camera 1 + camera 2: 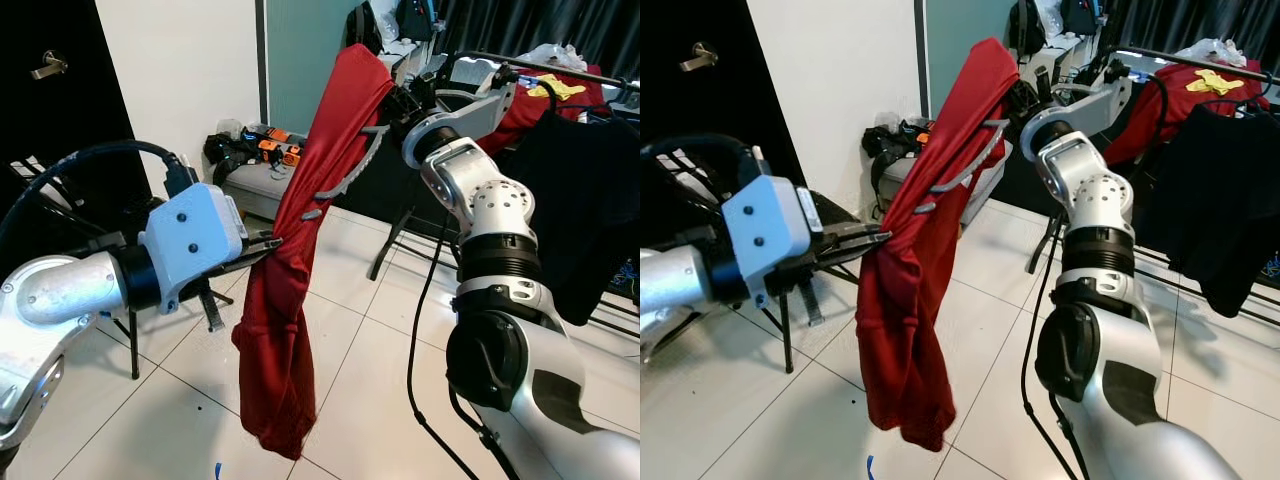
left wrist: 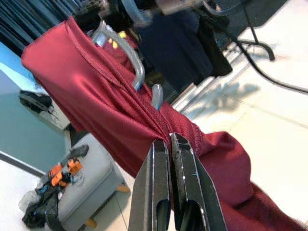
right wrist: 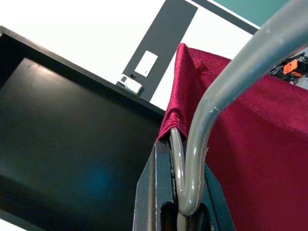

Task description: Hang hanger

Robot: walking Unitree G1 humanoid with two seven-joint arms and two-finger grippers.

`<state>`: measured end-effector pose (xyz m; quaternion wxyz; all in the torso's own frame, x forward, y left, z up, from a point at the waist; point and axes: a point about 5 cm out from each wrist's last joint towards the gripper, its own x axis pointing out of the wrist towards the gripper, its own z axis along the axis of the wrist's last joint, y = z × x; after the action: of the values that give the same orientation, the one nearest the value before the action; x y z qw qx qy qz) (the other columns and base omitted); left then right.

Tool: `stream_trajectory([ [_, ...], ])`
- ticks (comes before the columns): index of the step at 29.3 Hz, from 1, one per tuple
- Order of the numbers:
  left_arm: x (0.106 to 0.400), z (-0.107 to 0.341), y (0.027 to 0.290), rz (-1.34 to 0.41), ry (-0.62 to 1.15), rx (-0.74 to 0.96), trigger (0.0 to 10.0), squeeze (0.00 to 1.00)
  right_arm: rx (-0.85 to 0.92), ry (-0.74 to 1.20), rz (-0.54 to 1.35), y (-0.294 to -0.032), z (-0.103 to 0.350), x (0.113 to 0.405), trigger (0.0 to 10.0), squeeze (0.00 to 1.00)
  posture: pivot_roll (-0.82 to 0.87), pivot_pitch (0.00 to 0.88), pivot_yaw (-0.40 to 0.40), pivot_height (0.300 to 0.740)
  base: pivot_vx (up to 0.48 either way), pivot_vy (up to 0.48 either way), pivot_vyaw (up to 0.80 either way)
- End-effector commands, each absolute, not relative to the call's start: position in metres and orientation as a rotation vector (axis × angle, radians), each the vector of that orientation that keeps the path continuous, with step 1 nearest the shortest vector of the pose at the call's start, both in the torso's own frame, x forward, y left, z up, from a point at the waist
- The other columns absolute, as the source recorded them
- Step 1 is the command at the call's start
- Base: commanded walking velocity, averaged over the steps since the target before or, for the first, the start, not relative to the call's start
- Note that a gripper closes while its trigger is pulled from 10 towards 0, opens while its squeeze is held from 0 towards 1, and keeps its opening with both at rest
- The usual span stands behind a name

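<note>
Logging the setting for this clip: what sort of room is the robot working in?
Probably a lab or office room set up for robot work: a clothes rack hung with garments, a tiled floor, a dark door. Both grippers hold a red shirt on a grey hanger.

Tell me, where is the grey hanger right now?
The grey hanger is held up in the middle of the head views inside the red shirt, its top clamped in the right gripper, near the clothes rack.

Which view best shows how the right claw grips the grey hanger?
The right wrist view: the right claw is shut on the grey hanger close up, beside the red shirt. The eye views show the hanger's arm across the shirt, the grip far off. The left wrist view shows part of the hanger.
</note>
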<state>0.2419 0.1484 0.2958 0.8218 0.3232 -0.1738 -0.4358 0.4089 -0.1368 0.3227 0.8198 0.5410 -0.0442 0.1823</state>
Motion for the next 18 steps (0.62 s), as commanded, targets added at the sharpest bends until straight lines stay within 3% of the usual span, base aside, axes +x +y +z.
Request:
stream_trajectory([
  [1, 0.234, 0.303, 0.133, -1.004, -0.431, 0.648, 10.0, 0.0, 1.127, -0.168, 0.373, -0.144, 0.333, 0.407, 10.0, 0.0, -0.03, 0.0, -0.044, 0.74, 0.0, 0.0, 0.0],
  [5, 0.23, 0.303, 0.121, -1.063, -0.452, 0.624, 10.0, 0.0, 1.101, -0.163, 0.36, -0.144, 0.332, 0.408, 10.0, 0.0, -0.02, 0.0, -0.046, 0.74, 0.0, 0.0, 0.0],
  [9, 0.224, 0.297, 0.087, -1.201, -0.478, 0.61, 10.0, 0.0, 0.97, -0.126, 0.337, -0.131, 0.325, 0.409, 10.0, 0.0, -0.02, 0.0, -0.05, 0.74, 0.0, 0.0, 0.0],
  [18, 0.224, 0.299, 0.066, -1.255, -0.519, 0.571, 10.0, 0.0, 0.891, -0.108, 0.333, -0.123, 0.321, 0.409, 10.0, 0.0, -0.02, 0.0, -0.05, 0.74, 0.0, 0.0, 0.0],
])
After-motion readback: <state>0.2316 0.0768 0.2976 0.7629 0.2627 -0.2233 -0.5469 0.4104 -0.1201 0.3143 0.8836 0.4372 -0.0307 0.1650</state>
